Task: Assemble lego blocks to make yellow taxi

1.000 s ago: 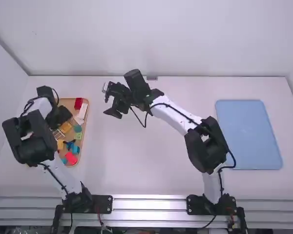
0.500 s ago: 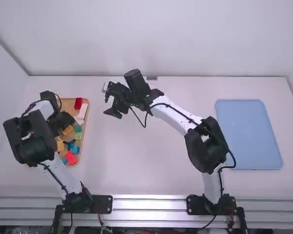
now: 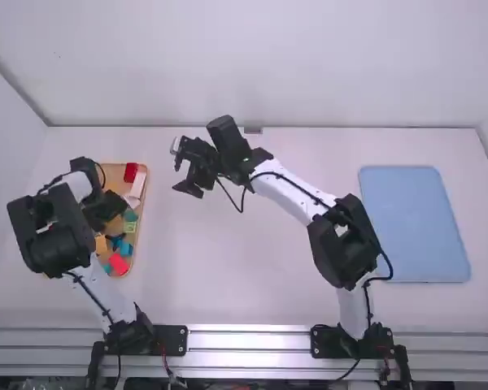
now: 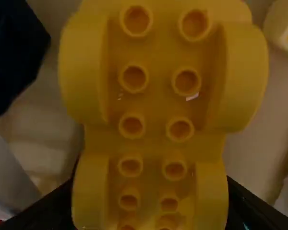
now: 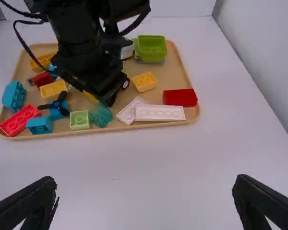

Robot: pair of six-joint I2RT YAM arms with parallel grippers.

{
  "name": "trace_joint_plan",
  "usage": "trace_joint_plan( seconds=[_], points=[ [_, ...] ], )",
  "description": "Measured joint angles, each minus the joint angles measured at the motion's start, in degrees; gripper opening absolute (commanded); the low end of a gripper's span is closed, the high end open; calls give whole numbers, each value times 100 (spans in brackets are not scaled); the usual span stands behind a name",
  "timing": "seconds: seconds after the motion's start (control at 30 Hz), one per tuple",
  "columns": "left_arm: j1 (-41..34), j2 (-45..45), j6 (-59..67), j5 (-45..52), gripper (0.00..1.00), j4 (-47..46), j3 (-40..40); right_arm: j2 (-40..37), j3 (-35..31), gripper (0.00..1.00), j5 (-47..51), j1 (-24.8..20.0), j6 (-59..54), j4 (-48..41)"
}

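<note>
The left gripper [image 3: 104, 211] was positioned low over the wooden tray [image 3: 146, 172] at the left side of the worktop [image 3: 244, 284]. Whether the left jaws were open or clamped could not be told. The main yellow piece [image 4: 156, 91] occupied the middle of the left wrist view, close to the camera; it carried two rows of hollow round tubes and curved side sections.

The right gripper [image 3: 184, 169] was located above the worktop, to the right of the tray and apart from it. Its jaws stood wide apart and held nothing.

In the right wrist view, further parts lay in the tray: a small yellow block [image 5: 144, 81], a second yellow block [image 5: 53, 89], a green open-topped box [image 5: 152, 49], a pale green block [image 5: 79, 120], a long white plate [image 5: 160, 113] and a red block [image 5: 180, 97] near the plate. A longer red block [image 5: 19, 120] lay near the tray's opposite end. A blue board [image 3: 415, 223] lay flat at the right side of the worktop.
</note>
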Motion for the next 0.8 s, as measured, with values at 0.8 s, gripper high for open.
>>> trace_joint_plan(
  seconds=[0.8],
  points=[
    [-39,-1598,964,389,15,-240,-11,-1613,-601,98,-1495,-118,-1537,-761]
  ],
)
